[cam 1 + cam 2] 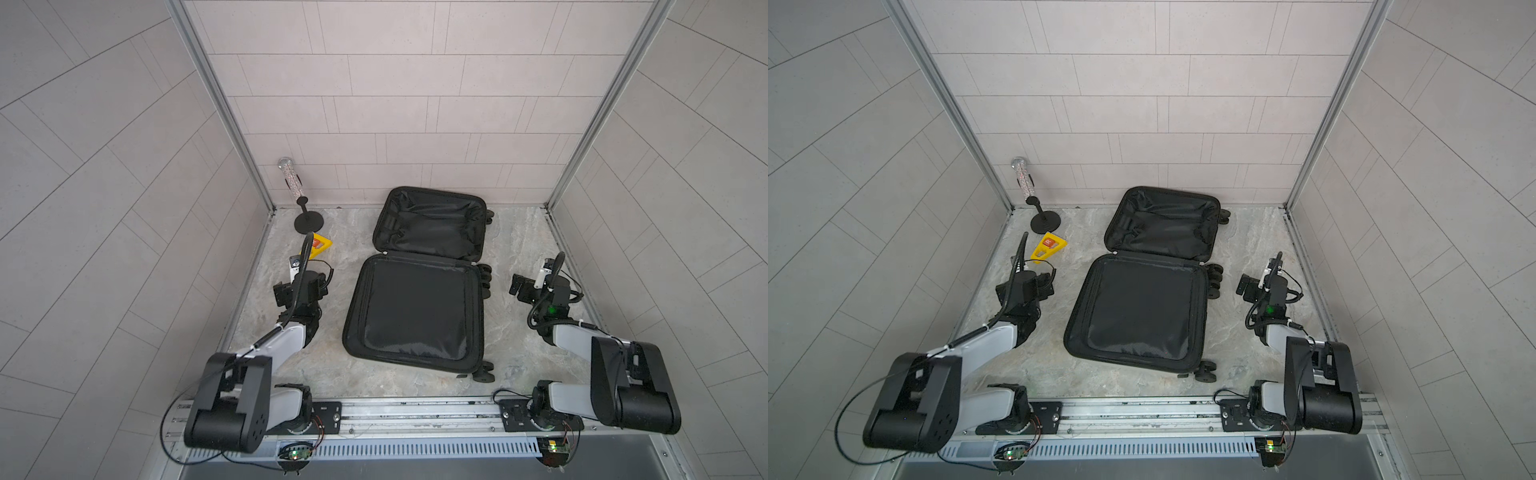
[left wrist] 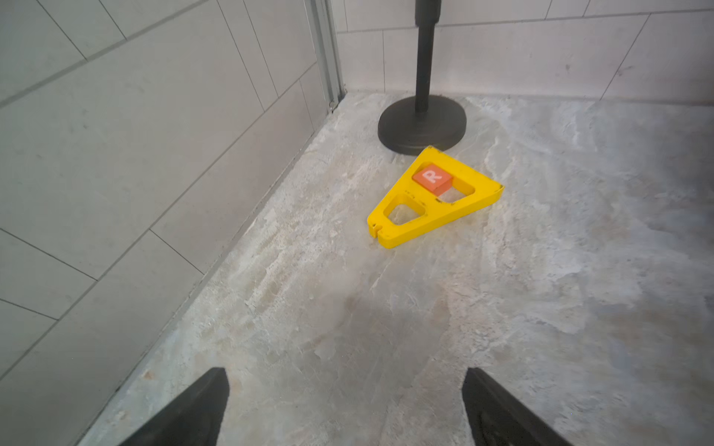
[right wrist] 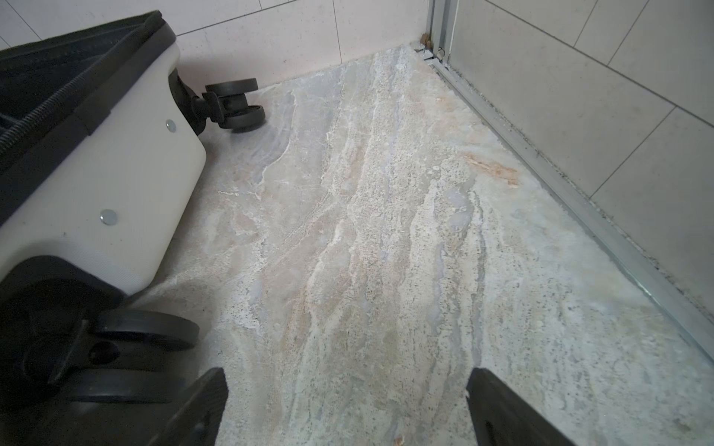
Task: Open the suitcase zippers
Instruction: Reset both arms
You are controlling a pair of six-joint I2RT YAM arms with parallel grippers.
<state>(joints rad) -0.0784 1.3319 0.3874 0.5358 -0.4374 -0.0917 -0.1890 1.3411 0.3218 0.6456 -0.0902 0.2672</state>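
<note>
The suitcase [image 1: 415, 307] lies flat and fully open in the middle of the floor in both top views, its black lining facing up in both halves [image 1: 1163, 220]. The zippers' black band [image 1: 351, 303] rims each half; in the right wrist view the band [image 3: 58, 104] runs above the white shell [image 3: 116, 173]. No pulls can be made out. My left gripper [image 2: 344, 372] hovers to the left of the case [image 1: 291, 282], open and empty. To the right of the case, beside the wheels [image 3: 147, 332], my right gripper [image 3: 345, 372] is open and empty as well [image 1: 530, 284].
A yellow triangular piece with an orange R block [image 2: 432, 197] lies ahead of the left gripper. Behind it stands a black round-based stand [image 2: 421, 123] with a glittery tube [image 1: 291, 178]. Tiled walls close three sides; a metal rail [image 1: 415, 409] runs along the front.
</note>
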